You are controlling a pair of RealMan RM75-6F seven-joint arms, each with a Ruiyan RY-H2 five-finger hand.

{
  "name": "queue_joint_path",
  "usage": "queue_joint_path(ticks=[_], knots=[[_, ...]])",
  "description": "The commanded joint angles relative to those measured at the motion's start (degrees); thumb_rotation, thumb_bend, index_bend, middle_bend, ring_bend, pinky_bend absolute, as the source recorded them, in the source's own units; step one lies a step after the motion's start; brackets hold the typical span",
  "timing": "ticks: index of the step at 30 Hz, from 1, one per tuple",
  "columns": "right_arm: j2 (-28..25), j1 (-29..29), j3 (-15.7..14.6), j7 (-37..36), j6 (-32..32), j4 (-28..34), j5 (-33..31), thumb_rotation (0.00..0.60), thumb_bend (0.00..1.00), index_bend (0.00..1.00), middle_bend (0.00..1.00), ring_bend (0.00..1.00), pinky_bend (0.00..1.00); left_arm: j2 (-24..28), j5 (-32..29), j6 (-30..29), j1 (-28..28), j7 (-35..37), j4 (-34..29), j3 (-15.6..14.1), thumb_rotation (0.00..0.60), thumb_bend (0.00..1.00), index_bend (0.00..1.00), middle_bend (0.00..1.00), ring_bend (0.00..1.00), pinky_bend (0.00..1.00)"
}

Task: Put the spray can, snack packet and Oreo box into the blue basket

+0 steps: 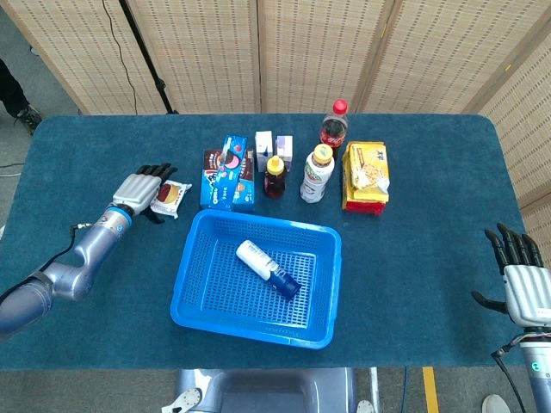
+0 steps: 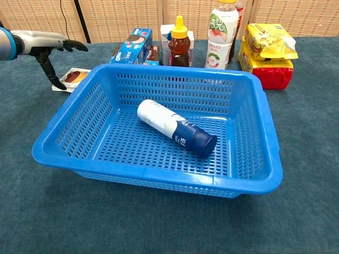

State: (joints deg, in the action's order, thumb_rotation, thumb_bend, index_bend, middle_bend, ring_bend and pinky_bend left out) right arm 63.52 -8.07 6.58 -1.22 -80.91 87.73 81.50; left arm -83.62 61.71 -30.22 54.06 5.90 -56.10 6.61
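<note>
Left hand [image 1: 148,190] spread over snack packet [image 1: 171,196] on surface [image 1: 430,215], gripping nothing, ready to pinch; can [image 1: 269,268] lying in basket [image 1: 194,314]; Oreo box [image 1: 230,162] outside behind; right hand [image 1: 519,280] open, idle.

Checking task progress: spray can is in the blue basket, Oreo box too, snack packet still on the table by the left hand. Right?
Not quite: the Oreo box still stands on the table behind the blue basket, as the head view shows. Only the spray can is inside. The snack packet lies by the left hand.
</note>
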Motion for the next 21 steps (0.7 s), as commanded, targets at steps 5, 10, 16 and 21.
queue_joint_path(ticks=[5,10,16,21], knots=[[-0.23,-0.08,0.53,1.45,0.20,1.49,-1.20,0.600,0.00,0.00,0.00,0.00,0.00,-4.17,-3.97,4.28,2.44,-3.51,6.30,1.18,0.600,0.06,0.00,0.00,0.00,0.00],[-0.28,-0.09,0.73,1.14,0.45,1.23,-1.77,0.600,0.00,0.00,0.00,0.00,0.00,-6.94,-6.23,7.60,3.26,-4.82,10.27,1.06,0.600,0.06,0.00,0.00,0.00,0.00],[-0.16,-0.18,0.76,0.88,0.68,0.87,-1.91,0.600,0.00,0.00,0.00,0.00,0.00,-9.56,-6.79,6.87,3.48,-5.01,13.84,2.10,0.600,0.10,0.00,0.00,0.00,0.13],[-0.07,-0.31,0.61,0.73,1.02,0.71,-1.78,0.600,0.00,0.00,0.00,0.00,0.00,-11.10,-7.24,7.38,3.86,-5.97,16.20,2.59,0.600,0.22,0.17,0.15,0.23,0.39]])
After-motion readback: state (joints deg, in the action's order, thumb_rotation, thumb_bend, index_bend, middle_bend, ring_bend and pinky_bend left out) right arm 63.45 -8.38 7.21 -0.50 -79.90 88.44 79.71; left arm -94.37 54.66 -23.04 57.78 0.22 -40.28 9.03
